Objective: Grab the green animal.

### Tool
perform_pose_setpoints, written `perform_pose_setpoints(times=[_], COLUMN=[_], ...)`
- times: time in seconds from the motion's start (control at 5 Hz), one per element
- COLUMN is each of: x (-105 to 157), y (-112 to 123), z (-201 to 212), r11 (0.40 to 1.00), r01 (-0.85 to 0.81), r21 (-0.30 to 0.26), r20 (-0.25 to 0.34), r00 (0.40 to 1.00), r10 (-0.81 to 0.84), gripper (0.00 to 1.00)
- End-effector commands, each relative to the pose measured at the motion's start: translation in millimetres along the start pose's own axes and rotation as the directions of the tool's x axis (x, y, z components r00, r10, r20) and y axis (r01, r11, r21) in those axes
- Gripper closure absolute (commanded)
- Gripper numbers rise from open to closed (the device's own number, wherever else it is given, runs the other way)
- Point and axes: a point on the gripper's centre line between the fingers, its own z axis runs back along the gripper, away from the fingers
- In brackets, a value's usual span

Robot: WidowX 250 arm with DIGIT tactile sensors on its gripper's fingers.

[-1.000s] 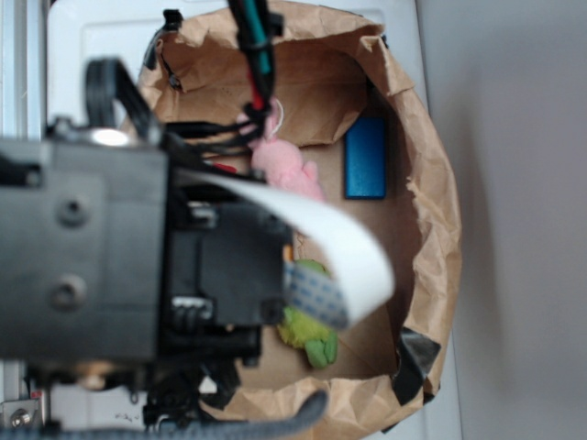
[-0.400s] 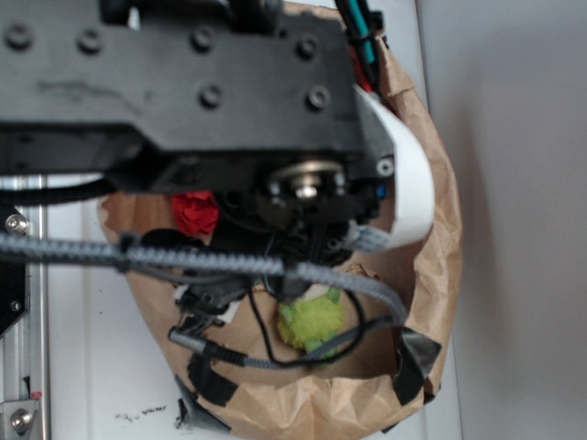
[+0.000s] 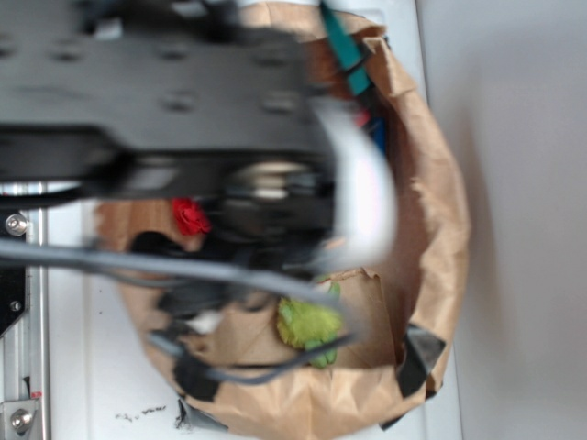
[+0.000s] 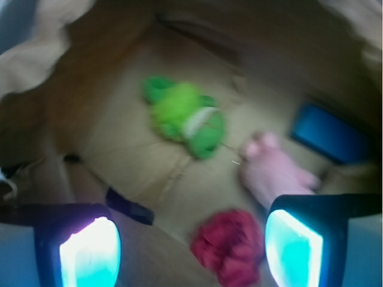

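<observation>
Wrist view is showing the gripper (image 4: 191, 242) with its two fingers (image 4: 90, 251) spread wide apart and nothing between them. It is hanging above the floor of a brown paper bag (image 4: 36, 78). The green animal (image 4: 184, 117) is lying on that cardboard-coloured floor, toward the upper middle of this view, well apart from both fingers and touching no other toy. A pink bunny (image 4: 272, 170) is lying near it to the right, a red wad (image 4: 227, 248) is sitting closest to the fingers, and a blue block (image 4: 326, 134) is resting by the far wall.

Exterior view is giving much less: the blurred black arm (image 3: 156, 101) and its grey cables (image 3: 183, 270) are covering most of the bag, with the frog (image 3: 307, 323) peeking out low in the opening and the red wad (image 3: 191, 216) showing at the left.

Judging by its plush look, the frog is likely light, soft and squashy, not fragile, and probably yielding under pressure instead of slipping. The rounded middle, where a pale band is crossing the body, is looking like the best place to pinch; the blur is making it hard to tell which end is the head. The legs would likely be too thin and floppy to hold.
</observation>
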Motion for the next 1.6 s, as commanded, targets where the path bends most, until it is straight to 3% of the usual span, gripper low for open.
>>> perform_pose_setpoints(times=[0.0,0.2,0.4,0.6,0.8,1.0,1.4], x=[27,36,38,38,30,27,50], y=[21,47,42,28,3,-6,-14], z=[-23,-23,-42,-61,-69,-61,-80], r11=[0.987,0.993,0.984,0.971,0.951,0.943,0.927], r01=[0.141,0.102,0.141,0.202,0.298,0.322,0.346], r21=[0.070,0.065,0.104,0.127,0.089,0.088,0.145], r20=[0.126,0.129,0.064,0.016,0.000,0.026,0.000], r00=[0.981,0.986,0.987,0.979,0.954,0.945,0.937], r10=[-0.149,-0.110,-0.148,-0.205,-0.299,-0.325,-0.349], gripper=[0.00,0.00,0.00,0.00,0.00,0.00,0.00])
